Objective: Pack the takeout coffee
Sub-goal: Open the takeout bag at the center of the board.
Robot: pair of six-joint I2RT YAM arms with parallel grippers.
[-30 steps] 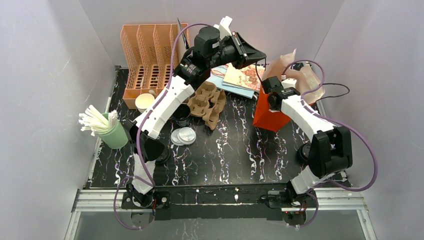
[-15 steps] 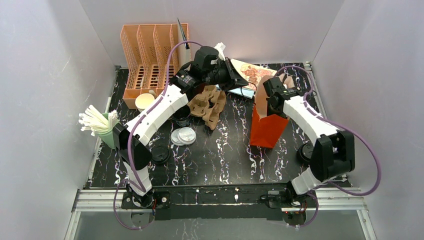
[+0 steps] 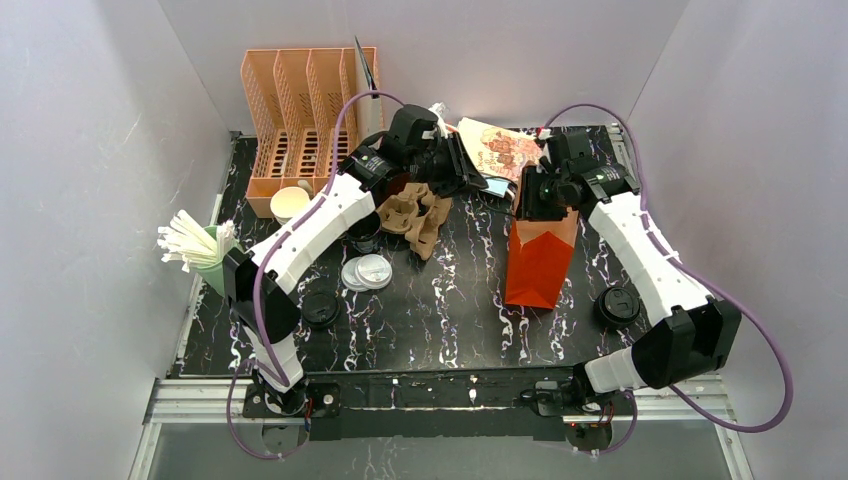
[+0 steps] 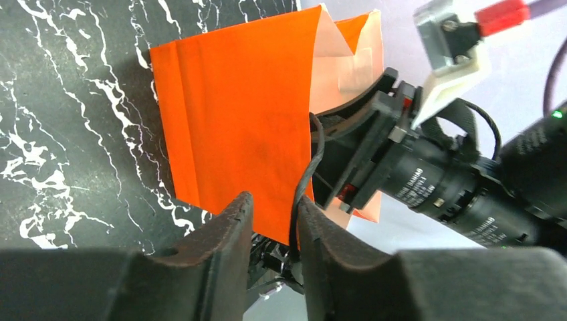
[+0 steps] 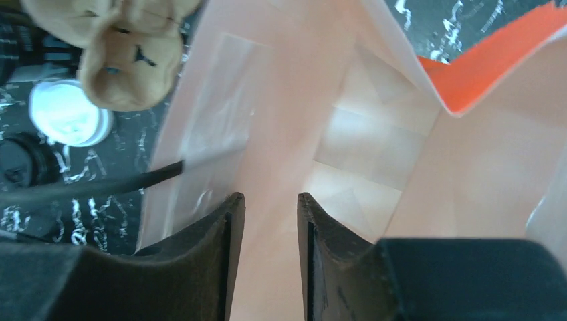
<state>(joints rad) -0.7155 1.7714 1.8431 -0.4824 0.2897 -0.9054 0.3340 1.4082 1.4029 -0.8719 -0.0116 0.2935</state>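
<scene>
An orange paper bag (image 3: 540,262) stands upright on the marbled tabletop (image 3: 440,320), at 3 o'clock from its centre in the overhead view. The right gripper (image 5: 269,198) hangs over the bag's open mouth, jaws narrowly parted above the pale pink lining; whether a finger touches the paper is unclear. The left gripper (image 4: 273,200), at the bag's 11 o'clock, is also slightly parted and holds nothing. The kraft paper cup (image 3: 290,203) sits at 10 o'clock, just beside the orange file organiser (image 3: 290,110), well apart from both.
</scene>
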